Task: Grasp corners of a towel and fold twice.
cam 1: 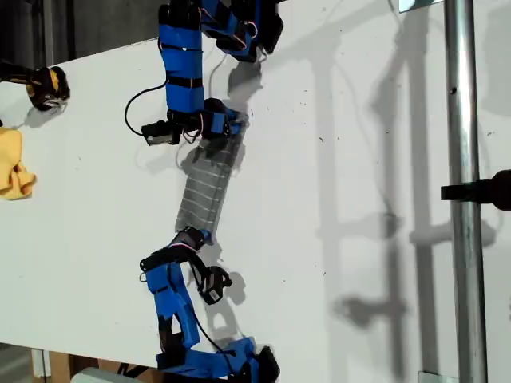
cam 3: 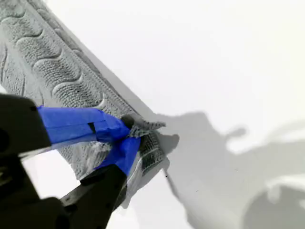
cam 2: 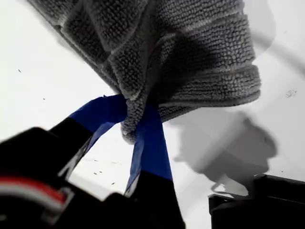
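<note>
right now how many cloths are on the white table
2: the grey white-striped towel stretched between my first gripper and my second gripper, and a plain yellow cloth at the exterior view's left edge.

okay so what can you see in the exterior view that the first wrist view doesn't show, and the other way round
Only the exterior view shows the yellow cloth at its left edge, both blue arms, the metal pole, and the towel stretched between the two claws. Only the first wrist view shows my first gripper up close, its blue-taped claw shut on a bunched fold of towel, and the ribbed weave. Both show the grey towel and the white table.
</note>
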### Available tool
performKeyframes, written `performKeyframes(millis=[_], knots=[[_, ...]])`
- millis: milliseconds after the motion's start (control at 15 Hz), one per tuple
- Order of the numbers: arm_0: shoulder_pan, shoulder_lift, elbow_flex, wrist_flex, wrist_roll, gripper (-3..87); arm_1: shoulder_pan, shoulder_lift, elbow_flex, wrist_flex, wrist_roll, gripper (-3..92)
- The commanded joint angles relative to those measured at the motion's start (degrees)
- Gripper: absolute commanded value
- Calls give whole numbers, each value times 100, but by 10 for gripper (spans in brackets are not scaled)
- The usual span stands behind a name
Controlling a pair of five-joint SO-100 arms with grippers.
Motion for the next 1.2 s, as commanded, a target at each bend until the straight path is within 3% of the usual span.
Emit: performKeyframes(millis=[0,200,267,333,467,600,800,933,1133], knots=[[-413,-264,-677,483,-18,-24,62,-97,-35,9,44,-1],[-396,18,-967,896,-44,2,105,483,-229,545,9,8],[-422,237,-940,1028,-185,161,114,703,-334,835,9,127],[-457,457,-940,1213,-246,229,123,870,-492,1116,-35,224],[-510,984,-870,1441,-378,311,123,1433,-791,1556,-88,283],[-510,1450,-861,1600,-352,333,299,2197,-861,1784,-193,360],[-536,2303,-466,1644,-387,337,853,3472,-800,2215,-246,377],[-510,3419,738,1213,-554,330,1011,4271,-519,2435,-26,377],[-387,6469,3858,176,-870,305,510,5432,9,2892,1204,366]])
